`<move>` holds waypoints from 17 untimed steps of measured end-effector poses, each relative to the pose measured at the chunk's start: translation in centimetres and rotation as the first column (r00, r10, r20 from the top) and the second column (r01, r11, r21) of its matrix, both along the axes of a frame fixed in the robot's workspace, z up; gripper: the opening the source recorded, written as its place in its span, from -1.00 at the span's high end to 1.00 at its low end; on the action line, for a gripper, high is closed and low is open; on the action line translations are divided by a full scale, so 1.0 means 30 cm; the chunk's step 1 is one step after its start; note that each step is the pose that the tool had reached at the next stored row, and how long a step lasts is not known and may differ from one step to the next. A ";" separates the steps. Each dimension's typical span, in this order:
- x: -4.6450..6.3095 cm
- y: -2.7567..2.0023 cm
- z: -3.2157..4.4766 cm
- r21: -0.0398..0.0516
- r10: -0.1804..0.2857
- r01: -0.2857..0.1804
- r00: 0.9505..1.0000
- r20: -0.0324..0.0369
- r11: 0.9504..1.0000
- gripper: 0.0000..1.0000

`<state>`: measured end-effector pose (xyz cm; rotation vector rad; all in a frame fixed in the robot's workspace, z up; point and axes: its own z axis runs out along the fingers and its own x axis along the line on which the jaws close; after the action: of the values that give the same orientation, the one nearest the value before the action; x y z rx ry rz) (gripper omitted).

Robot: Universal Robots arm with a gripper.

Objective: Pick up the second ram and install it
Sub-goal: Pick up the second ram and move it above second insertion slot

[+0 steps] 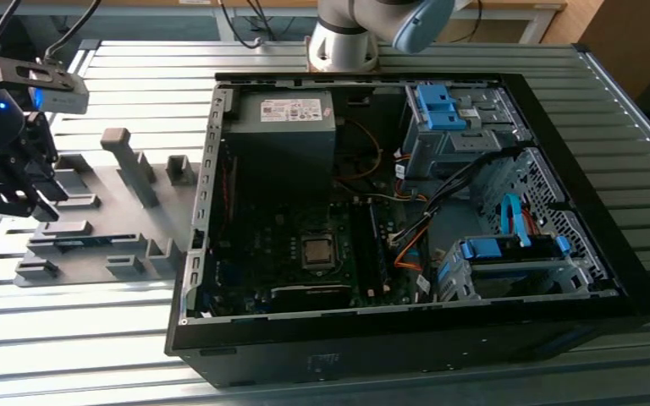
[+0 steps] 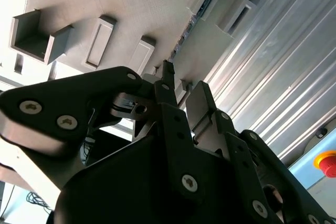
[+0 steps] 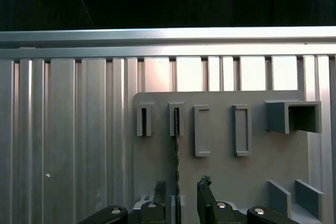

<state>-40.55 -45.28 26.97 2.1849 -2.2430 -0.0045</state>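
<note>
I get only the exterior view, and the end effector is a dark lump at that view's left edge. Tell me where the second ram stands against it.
Observer: In the first wrist view, the second ram, a thin dark strip seen edge-on, stands on edge on the grey plastic holder plate, between the end effector's fingers.
Operator: Report the grip.
Observer: Open. A gap shows on each side of the strip, and neither finger touches it.
Operator: Say what holds the far end.
Observer: It sits in a narrow grey slotted block, one of a pair standing side by side.
</note>
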 end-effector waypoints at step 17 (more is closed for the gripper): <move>0.000 -0.001 -0.028 0.001 0.008 -0.008 1.000 0.000 1.000 0.26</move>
<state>-40.55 -45.32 26.12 2.1947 -2.2350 -0.0057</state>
